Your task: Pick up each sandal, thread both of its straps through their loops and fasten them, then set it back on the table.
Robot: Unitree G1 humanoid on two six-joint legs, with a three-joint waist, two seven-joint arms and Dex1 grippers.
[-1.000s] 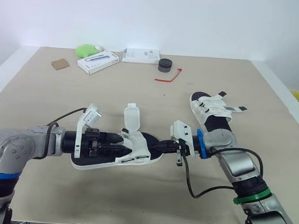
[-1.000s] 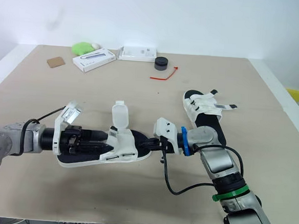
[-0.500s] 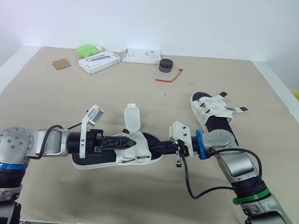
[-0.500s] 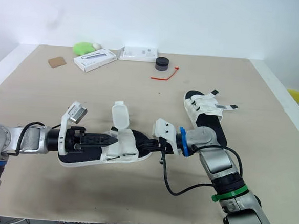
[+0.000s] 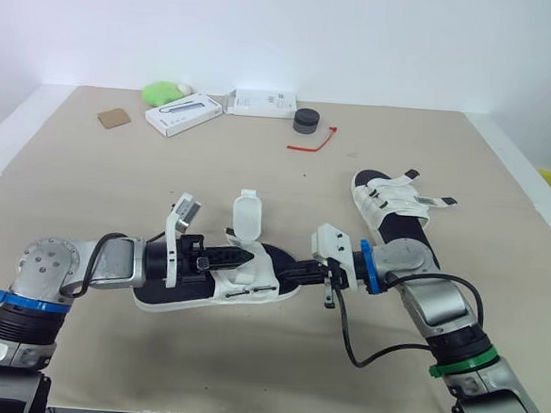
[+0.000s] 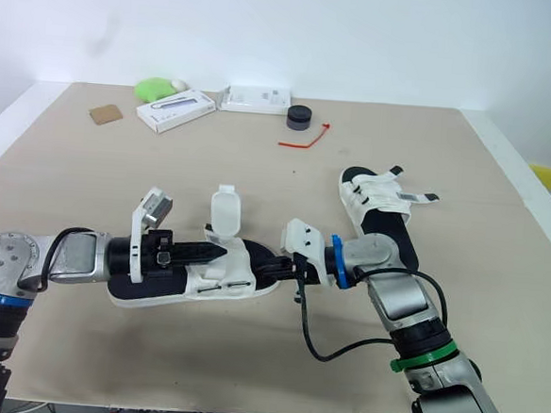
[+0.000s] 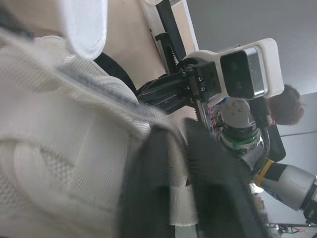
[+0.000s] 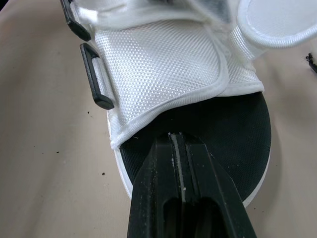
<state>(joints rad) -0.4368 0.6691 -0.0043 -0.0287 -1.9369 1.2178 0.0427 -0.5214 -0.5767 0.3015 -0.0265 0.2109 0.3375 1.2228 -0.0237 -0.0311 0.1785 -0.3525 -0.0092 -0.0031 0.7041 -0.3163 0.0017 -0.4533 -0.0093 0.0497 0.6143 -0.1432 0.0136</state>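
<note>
The near sandal (image 5: 260, 288), white straps on a black footbed, lies on the table front of centre. One strap flap (image 5: 246, 216) stands upright. My left gripper (image 5: 249, 258) reaches over the heel end and is shut on the white mesh strap (image 7: 59, 129), with its fingers (image 7: 148, 163) pinching the fabric edge. From the toe end my right gripper (image 5: 296, 270) comes in shut, its tips (image 8: 178, 141) resting on the black footbed just short of the front strap (image 8: 163, 64) and its black loops (image 8: 96, 82). The second sandal (image 5: 393, 210) lies at the right with its straps loose.
Along the far edge of the table (image 5: 69, 183) lie two white boxes (image 5: 180, 115) (image 5: 262, 103), a green object (image 5: 160, 93), a black round tin (image 5: 305, 121), a red tie (image 5: 313, 141) and a brown card (image 5: 112, 118). A person's head (image 7: 285, 104) shows beyond the table.
My left gripper has turned at the wrist, slid right along the near sandal and gone from open to shut on the strap. The right arm has kept still.
</note>
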